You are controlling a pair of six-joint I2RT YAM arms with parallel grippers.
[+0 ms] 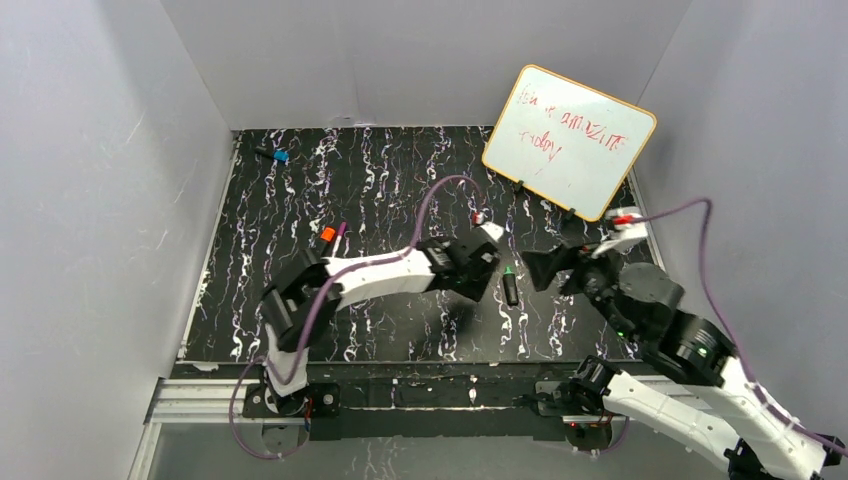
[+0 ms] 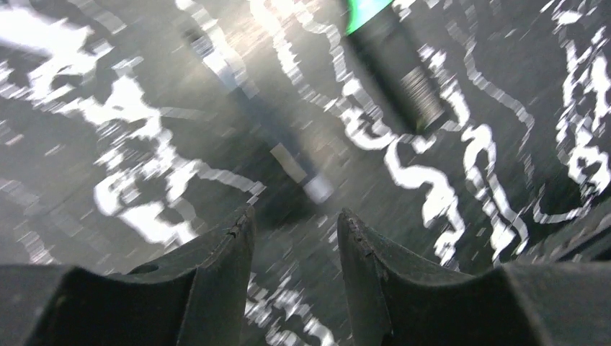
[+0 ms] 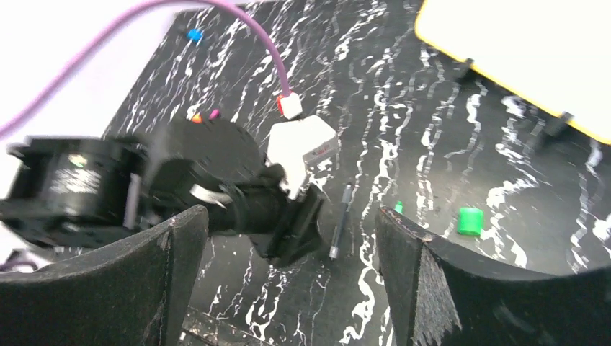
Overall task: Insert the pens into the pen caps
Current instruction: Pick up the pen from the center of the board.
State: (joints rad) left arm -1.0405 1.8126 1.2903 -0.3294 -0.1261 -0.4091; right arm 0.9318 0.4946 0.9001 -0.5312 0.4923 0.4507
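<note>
Two arms were in view, left arm and right arm, two grippers, left gripper and right gripper, one whiteboard, one thick black marker, one slim dark pen, four caps were counted — blue cap, orange cap, purple cap, green cap

The white-and-black jointed left arm folds at its elbow and stretches low toward 3 o'clock in the overhead view. Its black two-finger left hand points downward, fingers partly spread with nothing between them. The white-and-black right arm doubles back toward 9 o'clock, its black right hand spread wide and empty, facing the left wrist.
</note>
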